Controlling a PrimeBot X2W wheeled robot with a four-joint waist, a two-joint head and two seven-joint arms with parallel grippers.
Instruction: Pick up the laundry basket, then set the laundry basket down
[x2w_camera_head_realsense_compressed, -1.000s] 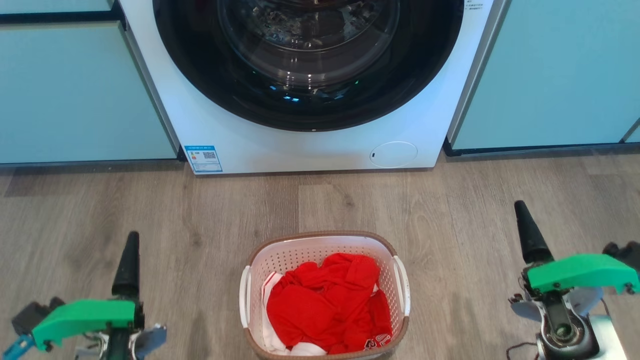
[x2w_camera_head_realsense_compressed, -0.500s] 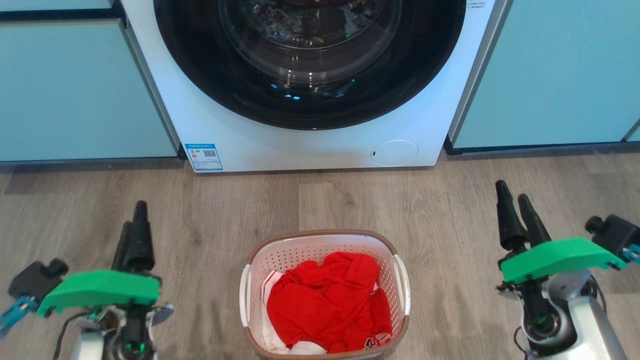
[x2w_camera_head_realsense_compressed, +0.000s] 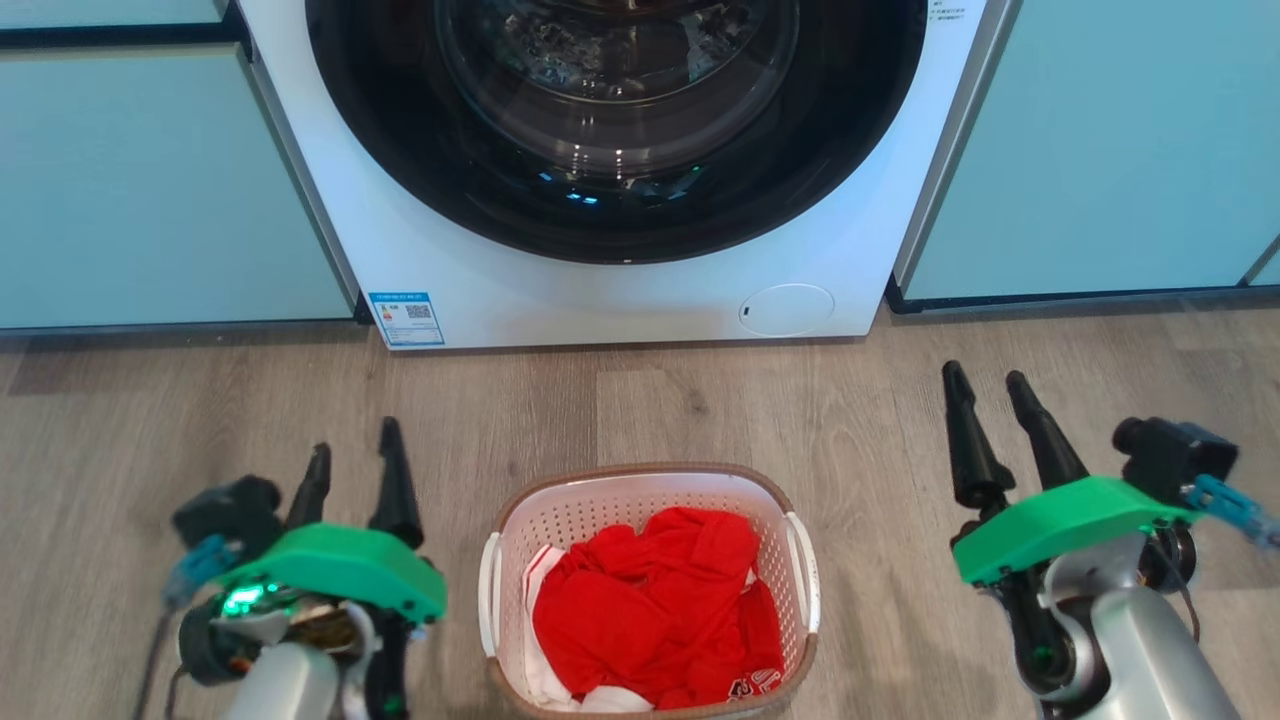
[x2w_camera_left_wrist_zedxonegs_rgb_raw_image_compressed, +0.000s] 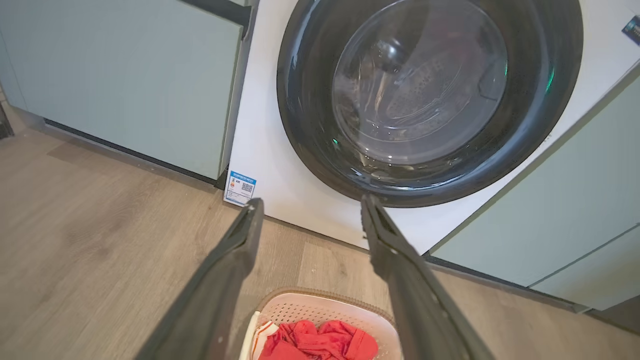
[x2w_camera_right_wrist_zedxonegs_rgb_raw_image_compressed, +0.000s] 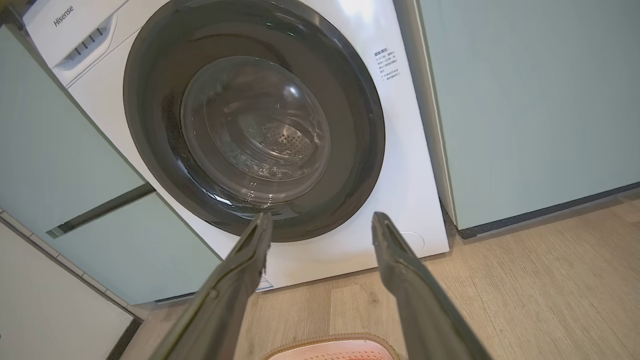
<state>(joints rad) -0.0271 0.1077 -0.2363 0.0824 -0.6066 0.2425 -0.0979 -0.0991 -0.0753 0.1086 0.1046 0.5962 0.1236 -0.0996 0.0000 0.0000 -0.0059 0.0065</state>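
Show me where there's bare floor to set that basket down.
Widest: the strip of floor between the washing machine and the basket. More between the basket and the right gripper. Tighter where the left gripper hangs near the basket's handle.

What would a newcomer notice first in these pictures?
Bright red clothes heaped in the laundry basket, low centre of the head view. Behind looms the washing machine with its dark round door. The open left hand and right hand flank the basket, apart from it.
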